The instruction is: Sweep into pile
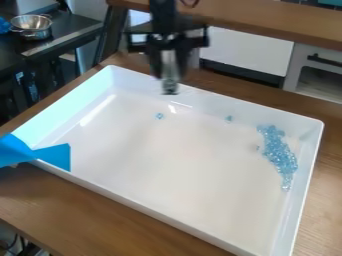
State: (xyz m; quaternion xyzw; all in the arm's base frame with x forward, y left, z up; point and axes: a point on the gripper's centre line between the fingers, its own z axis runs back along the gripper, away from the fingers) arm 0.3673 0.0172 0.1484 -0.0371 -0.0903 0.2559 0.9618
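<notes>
Camera view: on the wooden desk (80, 205), light-blue bits (278, 155) form a loose band near the right side of the white tray (150, 207), a few scattered farther off. Beyond hangs the dark end effector (169, 90); whether it is apart or together cannot be told.

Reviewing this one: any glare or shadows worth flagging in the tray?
Camera view: a long glare streak along the left side of the white tray; a small bright spot near its far wall, just right of a lone blue bead; glints on the bead cluster at right; only soft shading on the floor.
</notes>
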